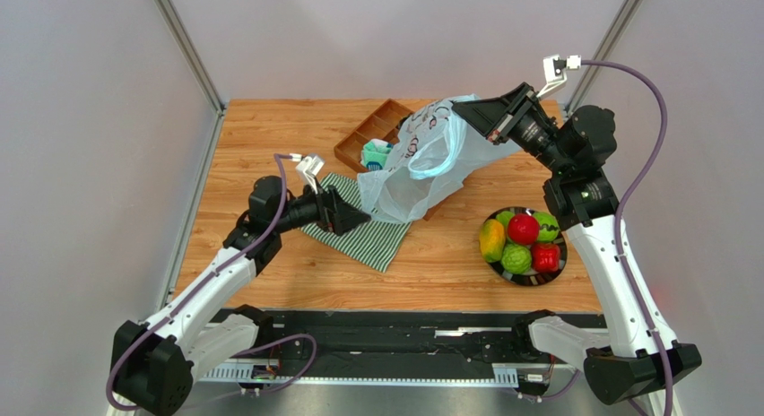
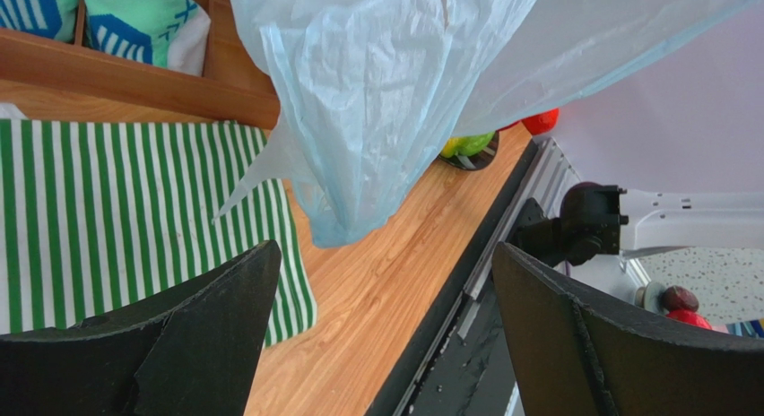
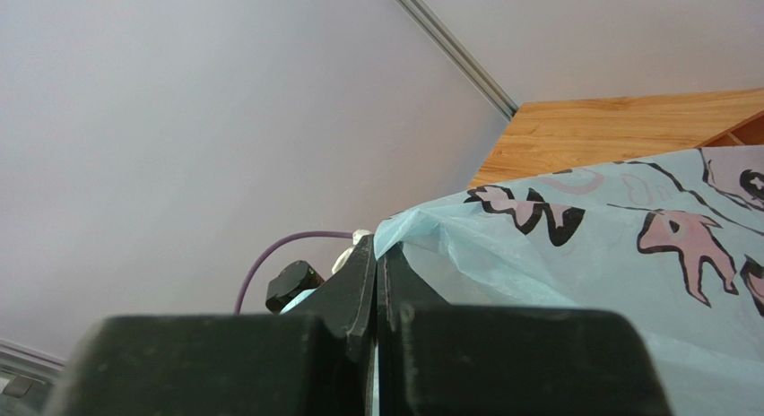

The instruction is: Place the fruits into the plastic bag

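Right claw [image 3: 378, 255] tight on edge of printed plastic bag [image 3: 619, 290].

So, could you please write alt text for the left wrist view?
A pale-blue plastic bag hangs over the wooden table, in front of the open fingers of the left gripper. A green-and-white striped cloth lies at left.

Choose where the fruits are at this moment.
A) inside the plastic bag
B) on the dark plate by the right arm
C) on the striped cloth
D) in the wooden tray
B: the fruits lie piled on the dark plate, while the plastic bag hangs from the shut right gripper, apart from them.
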Available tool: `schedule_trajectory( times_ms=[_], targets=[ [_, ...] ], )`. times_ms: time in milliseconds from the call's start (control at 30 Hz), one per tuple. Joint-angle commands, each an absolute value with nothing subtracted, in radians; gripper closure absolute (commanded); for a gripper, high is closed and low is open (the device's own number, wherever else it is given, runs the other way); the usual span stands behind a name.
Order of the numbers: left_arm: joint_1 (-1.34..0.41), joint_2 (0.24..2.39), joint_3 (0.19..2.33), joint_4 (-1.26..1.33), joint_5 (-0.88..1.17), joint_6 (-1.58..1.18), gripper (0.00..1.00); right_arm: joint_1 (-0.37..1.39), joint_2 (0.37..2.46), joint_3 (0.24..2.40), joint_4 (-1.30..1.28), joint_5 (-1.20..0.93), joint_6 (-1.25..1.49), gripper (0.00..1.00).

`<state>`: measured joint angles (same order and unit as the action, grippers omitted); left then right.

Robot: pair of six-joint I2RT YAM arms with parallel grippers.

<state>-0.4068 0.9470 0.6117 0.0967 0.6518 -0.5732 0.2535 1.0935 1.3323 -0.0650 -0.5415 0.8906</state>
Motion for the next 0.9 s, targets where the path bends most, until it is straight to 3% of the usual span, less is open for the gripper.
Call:
schedule_trajectory(
  times_ms=[0, 367, 433, 467, 567, 600, 633, 867],
  targets=[
    [-0.436, 1.018, 0.707, 0.158, 0.614, -0.535, 0.04, 0.262, 1.074, 1.327, -0.011, -0.534, 0.902, 1.00],
    [-0.511, 1.042, 0.680, 0.138, 0.558, -0.543, 0.06, 0.262, 1.049, 1.335, -0.025, -0.534, 0.908, 1.00],
    [-0.511, 1.034, 0.680, 0.146, 0.554, -0.540, 0.19, 0.262, 1.043, 1.328, -0.028, -0.538, 0.910, 1.00],
    [-0.511, 1.020, 0.681, 0.152, 0.555, -0.543, 0.44, 0.261, 1.040, 1.325, -0.032, -0.538, 0.905, 1.00],
    [-0.511, 0.973, 0.710, 0.140, 0.591, -0.520, 0.87, 0.262, 1.028, 1.318, -0.113, -0.528, 0.852, 1.00],
    [-0.511, 0.954, 0.730, 0.055, 0.592, -0.509, 0.96, 0.262, 1.023, 1.315, -0.176, -0.513, 0.829, 1.00],
    [-0.511, 0.910, 0.786, 0.005, 0.595, -0.483, 1.00, 0.262, 1.019, 1.315, -0.217, -0.500, 0.778, 1.00],
    [-0.511, 0.716, 1.023, -0.418, 0.621, -0.451, 1.00, 0.262, 0.993, 1.319, -0.639, -0.247, 0.539, 1.00]
  ],
)
